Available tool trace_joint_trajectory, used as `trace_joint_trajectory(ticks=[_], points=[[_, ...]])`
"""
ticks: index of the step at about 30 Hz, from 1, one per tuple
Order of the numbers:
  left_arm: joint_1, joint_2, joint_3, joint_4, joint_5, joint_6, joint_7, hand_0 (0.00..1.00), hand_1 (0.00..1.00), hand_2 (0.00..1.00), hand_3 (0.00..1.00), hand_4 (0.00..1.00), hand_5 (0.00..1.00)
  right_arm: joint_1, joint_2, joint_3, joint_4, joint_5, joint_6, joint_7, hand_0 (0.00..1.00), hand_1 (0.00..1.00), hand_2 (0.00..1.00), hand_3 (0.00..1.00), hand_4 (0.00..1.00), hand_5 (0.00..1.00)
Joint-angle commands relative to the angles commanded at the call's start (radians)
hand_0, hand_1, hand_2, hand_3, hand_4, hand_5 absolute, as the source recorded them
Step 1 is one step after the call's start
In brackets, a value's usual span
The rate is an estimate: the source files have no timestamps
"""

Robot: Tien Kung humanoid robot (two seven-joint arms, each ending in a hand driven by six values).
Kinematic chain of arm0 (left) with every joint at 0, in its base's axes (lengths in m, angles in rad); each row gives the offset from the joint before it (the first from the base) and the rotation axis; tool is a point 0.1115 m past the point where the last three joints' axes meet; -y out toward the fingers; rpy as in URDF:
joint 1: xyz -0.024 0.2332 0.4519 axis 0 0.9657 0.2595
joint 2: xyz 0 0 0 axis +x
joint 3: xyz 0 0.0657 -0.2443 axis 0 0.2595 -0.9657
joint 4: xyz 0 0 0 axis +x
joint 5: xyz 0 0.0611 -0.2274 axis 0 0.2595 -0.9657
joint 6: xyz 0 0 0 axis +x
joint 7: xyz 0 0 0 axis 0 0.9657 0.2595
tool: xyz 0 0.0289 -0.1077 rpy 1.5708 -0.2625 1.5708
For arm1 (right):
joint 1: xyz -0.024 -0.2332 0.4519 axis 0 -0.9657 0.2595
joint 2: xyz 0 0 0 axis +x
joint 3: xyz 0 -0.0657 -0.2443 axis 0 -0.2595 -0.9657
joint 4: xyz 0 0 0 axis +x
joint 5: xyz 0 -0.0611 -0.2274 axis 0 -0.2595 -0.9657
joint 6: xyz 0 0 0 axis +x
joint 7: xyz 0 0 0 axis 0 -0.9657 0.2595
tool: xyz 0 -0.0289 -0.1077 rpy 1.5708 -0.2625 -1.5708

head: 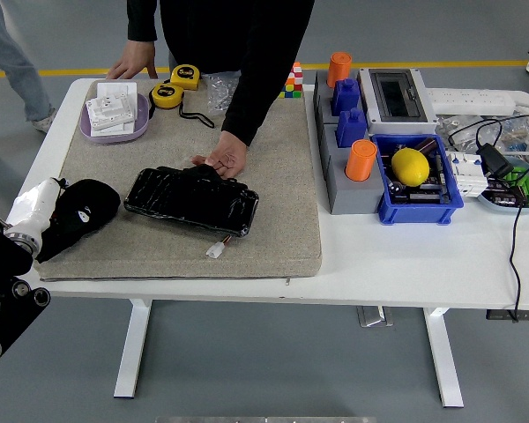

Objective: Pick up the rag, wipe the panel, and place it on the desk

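Black rag [81, 210] gripped in left hand [37, 211], fingers closed on it, at left edge of grey mat [273, 176] on worktop [406, 256], just left of glossy black panel [190, 200]. Panel steadied at far edge by person's hand [222, 160], presumably to prevent sliding during wiping. Right hand out of view. Wiping apparently not yet begun.
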Motion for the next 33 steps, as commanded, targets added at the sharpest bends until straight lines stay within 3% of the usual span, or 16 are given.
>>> trace_joint_trajectory(ticks=[1, 2, 7, 8, 24, 33], points=[[0.0, 0.0, 0.002, 0.0, -0.008, 0.004, -0.002, 0.354, 0.314, 0.681, 0.479, 0.345, 0.043, 0.0, 0.0, 0.0, 0.0, 0.001, 0.0, 0.0, 0.738, 0.669, 0.696, 0.61, 0.998, 0.54], [0.001, 0.0, 0.004, 0.001, -0.021, 0.009, -0.006, 0.341, 0.3, 0.644, 0.458, 0.241, 0.002, 0.0, 0.0, -0.002, 0.0, 0.001, 0.0, 0.0, 0.736, 0.669, 0.696, 0.61, 0.998, 0.54], [0.003, 0.0, 0.009, 0.002, -0.063, 0.024, -0.019, 0.341, 0.3, 0.644, 0.458, 0.241, 0.002, 0.0, 0.0, -0.005, 0.0, 0.003, 0.0, 0.0, 0.736, 0.669, 0.696, 0.61, 0.998, 0.54], [0.004, 0.0, 0.01, 0.001, -0.069, 0.028, -0.022, 0.322, 0.274, 0.595, 0.418, 0.129, 0.002, 0.0, 0.0, -0.007, 0.0, 0.004, 0.0, 0.0, 0.738, 0.669, 0.696, 0.61, 0.998, 0.54], [-0.02, 0.006, -0.01, -0.049, -0.077, 0.041, -0.016, 0.308, 0.242, 0.572, 0.412, 0.096, 0.002, 0.002, -0.003, -0.022, 0.0, 0.012, 0.001, 0.0, 0.737, 0.669, 0.696, 0.61, 0.998, 0.54], [-0.082, -0.03, -0.001, -0.065, -0.048, 0.044, 0.002, 0.302, 0.248, 0.582, 0.419, 0.092, 0.002, 0.006, -0.004, -0.039, -0.002, 0.022, 0.005, 0.001, 0.736, 0.669, 0.697, 0.61, 0.998, 0.539]])
